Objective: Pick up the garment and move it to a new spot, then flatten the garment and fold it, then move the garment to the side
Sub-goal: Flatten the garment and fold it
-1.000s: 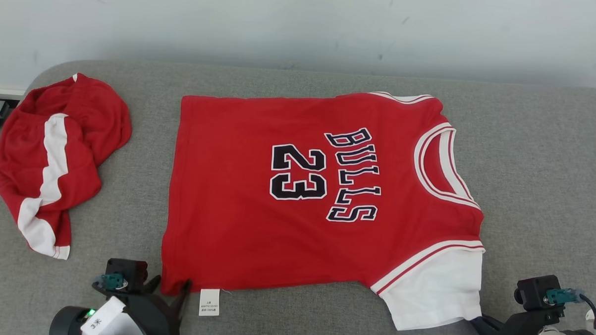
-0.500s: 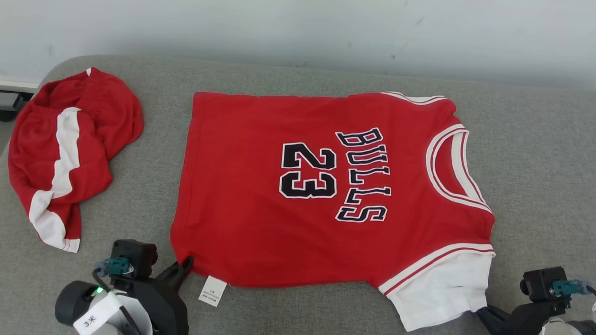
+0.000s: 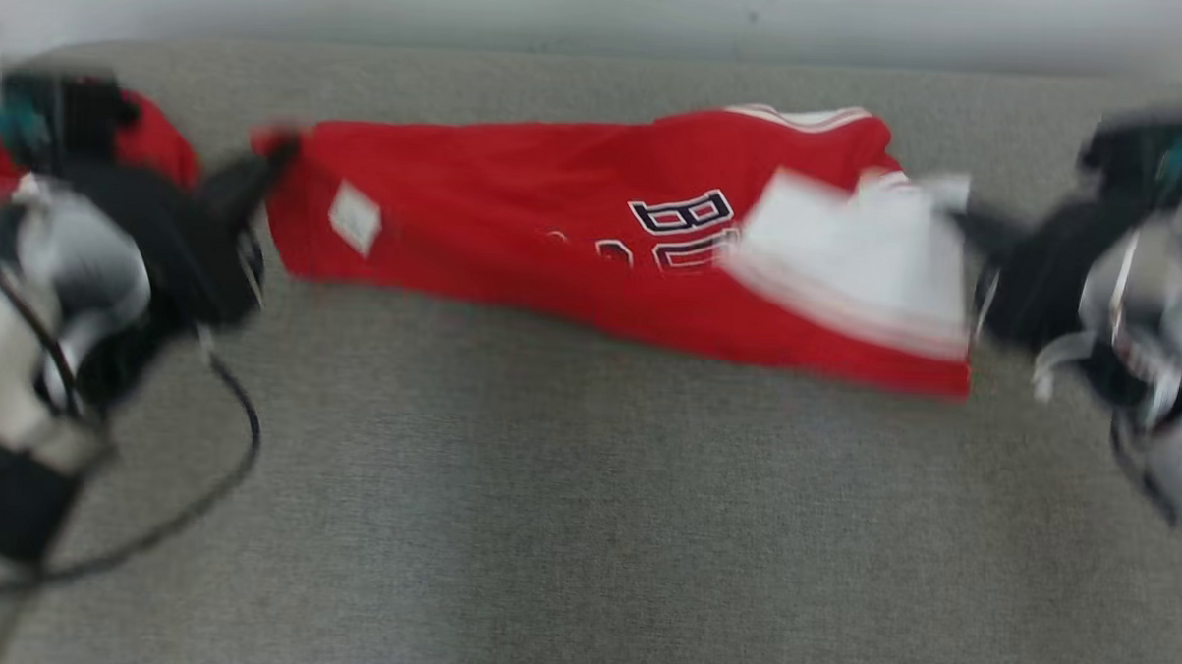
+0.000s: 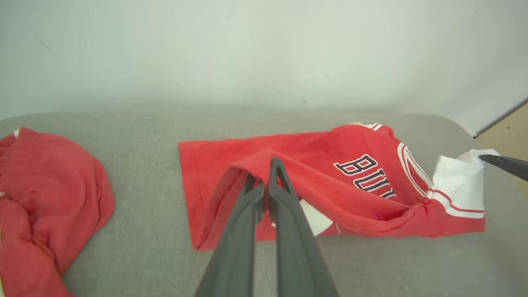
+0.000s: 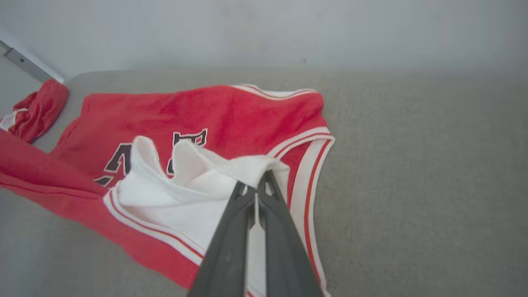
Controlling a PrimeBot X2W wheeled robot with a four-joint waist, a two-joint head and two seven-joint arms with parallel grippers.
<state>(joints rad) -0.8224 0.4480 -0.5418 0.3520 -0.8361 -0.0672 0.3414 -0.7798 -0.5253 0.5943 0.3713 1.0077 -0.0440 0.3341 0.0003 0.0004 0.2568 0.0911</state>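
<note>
A second ago the red short-sleeved basketball jersey [image 3: 516, 221] lay flat on the grey fabric tabletop [image 3: 584, 528]. Now its near edge is lifted and carried over its far half. The left claw [image 4: 266, 175], open before, pinches the red hem corner. The right claw [image 5: 255, 185] is clamped on the white sleeve [image 5: 198, 181]. A crumpled red-and-white garment [image 4: 49, 198] lies apart, further left.

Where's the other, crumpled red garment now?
In the left wrist view the crumpled red garment lies at the left end of the grey cushion, apart from the jersey to its right.
</note>
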